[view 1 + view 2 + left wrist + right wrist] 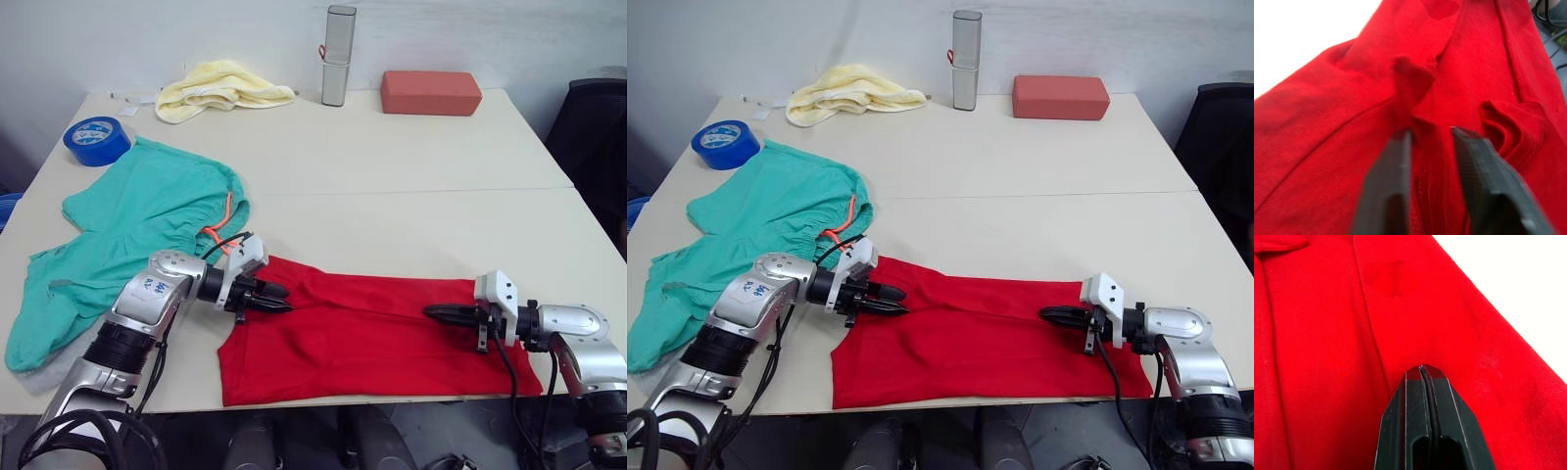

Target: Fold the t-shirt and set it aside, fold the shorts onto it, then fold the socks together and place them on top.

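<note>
While the red t-shirt (pixel 377 338) lies spread flat along the near edge of the surface (pixel 411 166), both arms reach onto it from opposite ends. The left gripper (pixel 277 298) rests at the shirt's left end; its fingers (pixel 1484 186) stand slightly parted, with a ridge of red cloth rising between them, though whether they pinch it is unclear. The right gripper (pixel 438 312) lies on the shirt's right part, its fingers (pixel 1425 423) pressed together with no cloth seen between them, the tips resting on the red fabric.

Just behind the left fingers and to their outer side, the teal shorts (pixel 127 235) sprawl open, their orange drawstring (pixel 221 227) close to the left wrist and the waistband near the shirt's corner. Far beyond the fingers, along the back of the surface, sit a blue tape roll (pixel 96 140), a crumpled yellow towel (pixel 220 88), an upright grey cylindrical case (pixel 338 55) and a red-brown block (pixel 431 93). What the case holds cannot be told.
</note>
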You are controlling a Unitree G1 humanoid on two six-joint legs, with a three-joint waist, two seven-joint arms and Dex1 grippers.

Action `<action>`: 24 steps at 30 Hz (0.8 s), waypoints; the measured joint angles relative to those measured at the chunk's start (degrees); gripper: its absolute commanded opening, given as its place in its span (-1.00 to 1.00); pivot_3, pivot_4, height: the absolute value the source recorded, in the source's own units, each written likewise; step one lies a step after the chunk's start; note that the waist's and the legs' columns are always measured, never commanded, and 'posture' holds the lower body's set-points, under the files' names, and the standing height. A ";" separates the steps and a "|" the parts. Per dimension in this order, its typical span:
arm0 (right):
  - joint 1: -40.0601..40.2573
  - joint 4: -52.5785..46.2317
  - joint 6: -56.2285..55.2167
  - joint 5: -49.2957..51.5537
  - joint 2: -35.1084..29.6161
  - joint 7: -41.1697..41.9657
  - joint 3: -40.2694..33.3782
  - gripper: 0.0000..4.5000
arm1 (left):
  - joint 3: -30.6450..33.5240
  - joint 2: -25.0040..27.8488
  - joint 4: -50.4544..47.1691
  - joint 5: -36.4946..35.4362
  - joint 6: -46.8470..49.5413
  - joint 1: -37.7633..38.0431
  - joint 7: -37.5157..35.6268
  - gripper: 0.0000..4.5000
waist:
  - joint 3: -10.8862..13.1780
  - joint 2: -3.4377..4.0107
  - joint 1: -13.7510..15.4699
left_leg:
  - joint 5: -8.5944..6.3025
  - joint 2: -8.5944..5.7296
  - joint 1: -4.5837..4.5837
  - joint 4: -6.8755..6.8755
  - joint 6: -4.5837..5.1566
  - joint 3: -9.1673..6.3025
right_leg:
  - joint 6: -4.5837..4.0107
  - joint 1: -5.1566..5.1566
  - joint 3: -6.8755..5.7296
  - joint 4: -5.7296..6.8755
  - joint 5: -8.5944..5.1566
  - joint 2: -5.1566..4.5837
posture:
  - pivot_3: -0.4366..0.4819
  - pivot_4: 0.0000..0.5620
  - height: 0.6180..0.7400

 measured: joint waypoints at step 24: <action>3.79 -0.77 -0.33 3.27 -0.02 -0.36 -1.18 -1.00 | 6.43 0.43 -4.78 -5.00 -13.35 7.04 -3.62 -0.19 | -0.01 -0.01 0.09 | -0.06 0.09 0.04 -0.04 0.02 -0.10 | -0.05 0.10 -0.08 -0.05 -0.02 -0.10 | -0.05 -0.47 1.00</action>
